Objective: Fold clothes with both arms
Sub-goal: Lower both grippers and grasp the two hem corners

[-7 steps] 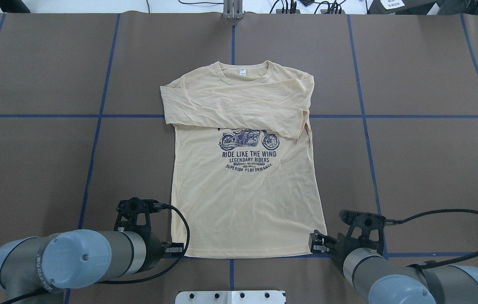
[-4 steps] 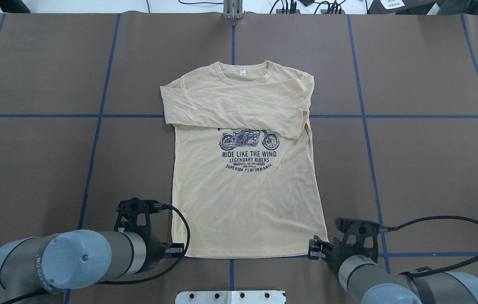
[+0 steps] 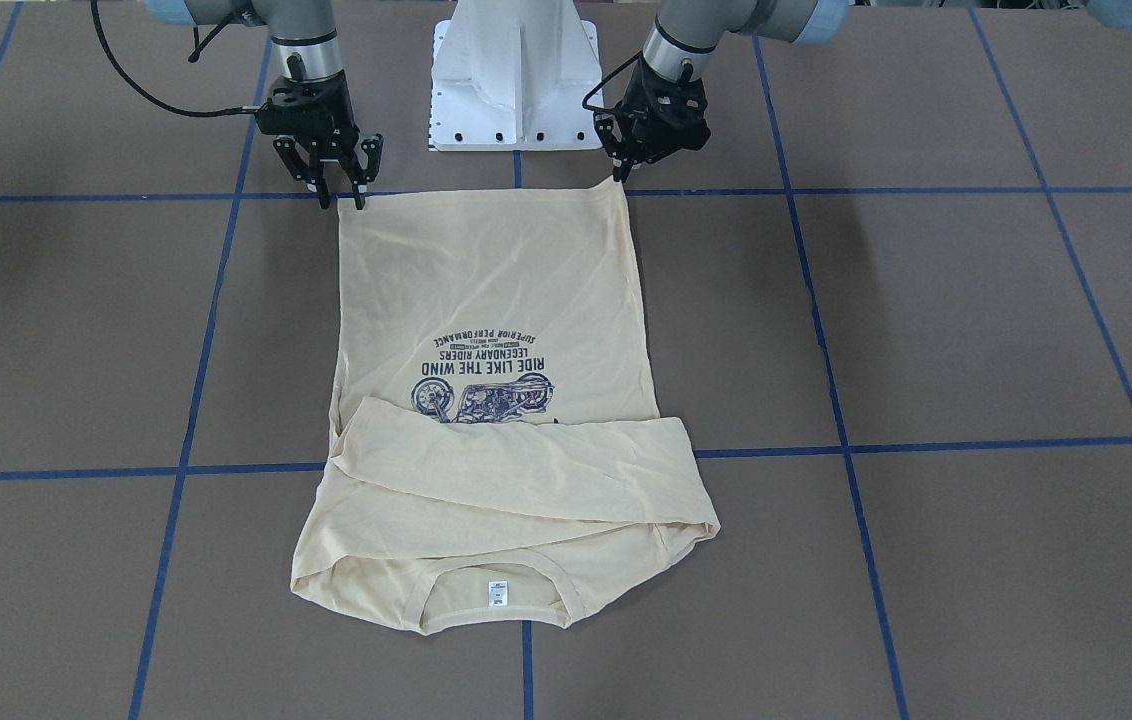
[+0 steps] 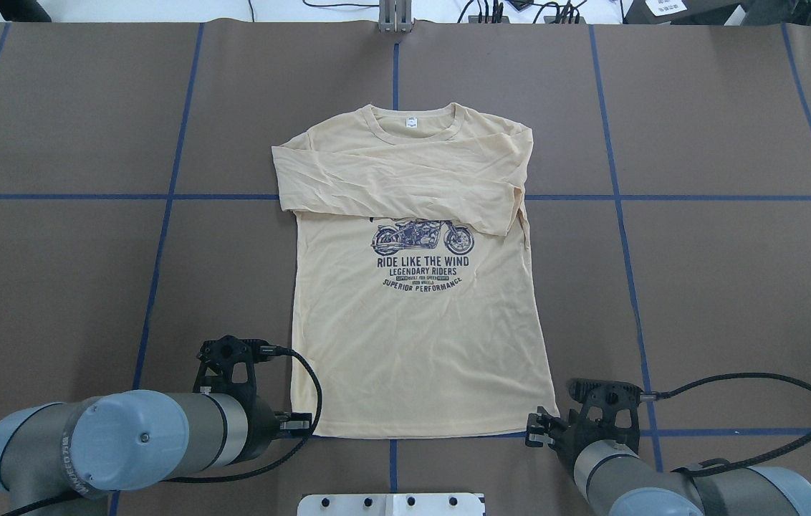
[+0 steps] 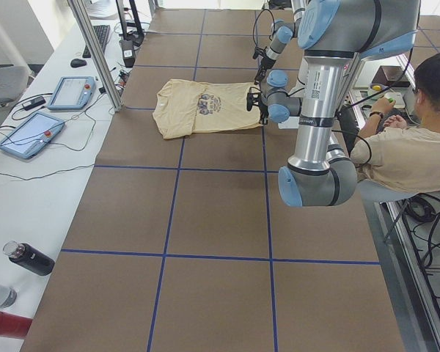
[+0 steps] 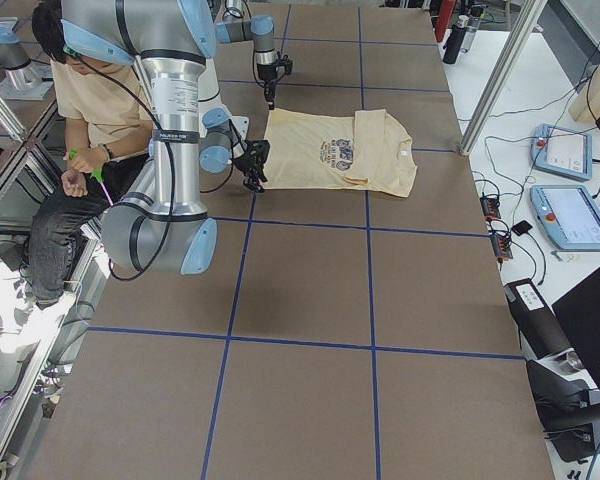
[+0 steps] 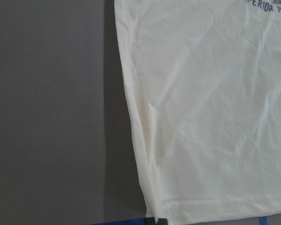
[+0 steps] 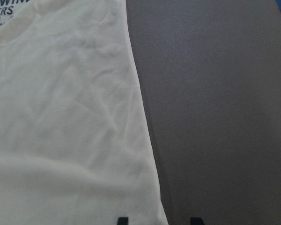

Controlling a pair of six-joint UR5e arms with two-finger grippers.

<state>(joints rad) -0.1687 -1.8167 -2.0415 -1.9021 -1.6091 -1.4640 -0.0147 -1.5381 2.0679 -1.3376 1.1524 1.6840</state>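
The clothes point(image 4: 416, 337) are one cream long-sleeved T-shirt lying flat, navy motorcycle print up, both sleeves folded across the chest, collar at the far side. My left gripper point(image 4: 301, 423) is at the hem's left corner and looks shut on it; in the front-facing view that corner peaks up into the left gripper point(image 3: 616, 172). My right gripper point(image 4: 531, 433) is open at the hem's right corner. In the right wrist view the right gripper point(image 8: 159, 220) has one fingertip over the shirt point(image 8: 61, 117) and one over the bare table.
The white pedestal base point(image 3: 514, 70) stands just behind the hem, between the arms. Blue tape lines cross the brown table point(image 4: 699, 287). A seated person point(image 5: 403, 147) is behind the robot. Touch pendants point(image 5: 29, 136) and bottles point(image 5: 29, 258) lie on the far side bench.
My right gripper has slid back toward the robot and slightly inward, down to the hem's right corner. The left arm and the shirt have not moved.
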